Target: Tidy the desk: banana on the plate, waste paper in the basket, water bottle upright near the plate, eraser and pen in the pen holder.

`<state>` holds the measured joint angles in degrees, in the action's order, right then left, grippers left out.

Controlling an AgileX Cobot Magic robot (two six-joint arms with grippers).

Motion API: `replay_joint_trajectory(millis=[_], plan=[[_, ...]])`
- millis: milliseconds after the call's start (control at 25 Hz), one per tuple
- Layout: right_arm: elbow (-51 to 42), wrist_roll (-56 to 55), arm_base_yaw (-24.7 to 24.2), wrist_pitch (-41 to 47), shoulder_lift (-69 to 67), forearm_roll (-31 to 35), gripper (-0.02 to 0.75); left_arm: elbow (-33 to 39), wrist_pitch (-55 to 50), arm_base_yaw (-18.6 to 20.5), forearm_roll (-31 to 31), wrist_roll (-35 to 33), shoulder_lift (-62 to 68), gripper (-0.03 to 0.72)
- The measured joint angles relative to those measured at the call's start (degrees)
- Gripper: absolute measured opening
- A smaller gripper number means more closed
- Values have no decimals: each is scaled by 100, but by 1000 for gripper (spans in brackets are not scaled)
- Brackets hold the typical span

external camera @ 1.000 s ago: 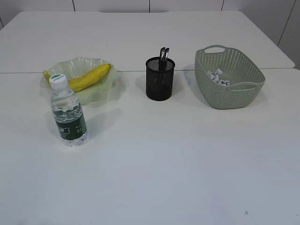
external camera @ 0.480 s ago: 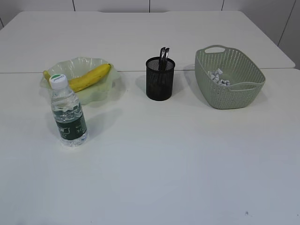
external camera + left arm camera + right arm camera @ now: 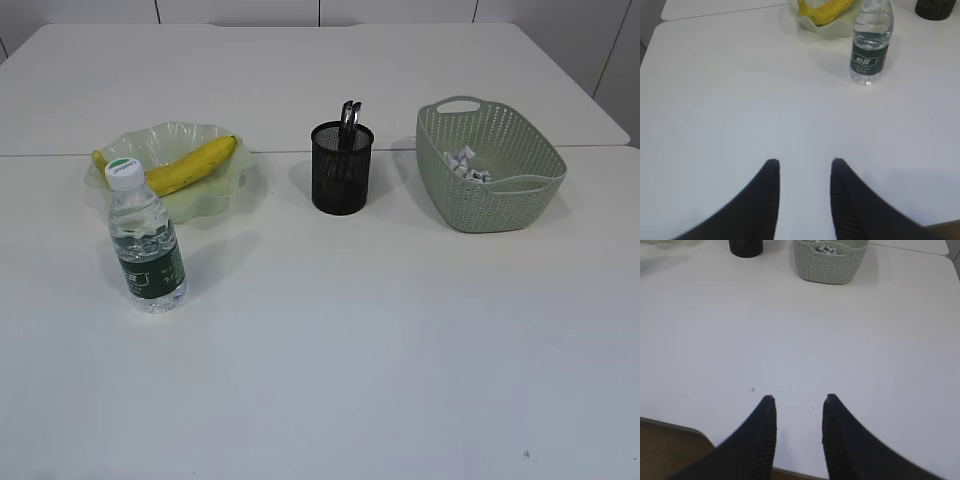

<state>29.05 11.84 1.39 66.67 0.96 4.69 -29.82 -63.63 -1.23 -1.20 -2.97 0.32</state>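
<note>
Water bottle [image 3: 147, 238] upright, dark green label, white lettering unreadable, left claw [image 3: 802, 165] and right claw [image 3: 797, 400] parted, empty

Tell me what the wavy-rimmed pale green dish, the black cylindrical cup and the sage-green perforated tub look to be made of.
Pale green dish: translucent and glossy, glass or clear plastic; the banana shows through.
Black cup: fine wire mesh, likely metal, matte.
Sage-green tub: moulded plastic, matte, with a woven-look hole pattern.
</note>
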Motion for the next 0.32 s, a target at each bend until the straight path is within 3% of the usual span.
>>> replay_joint_trajectory(millis=[320], plan=[[0, 0, 0, 0, 0, 0, 239, 0, 0, 0, 0, 0, 0, 239]])
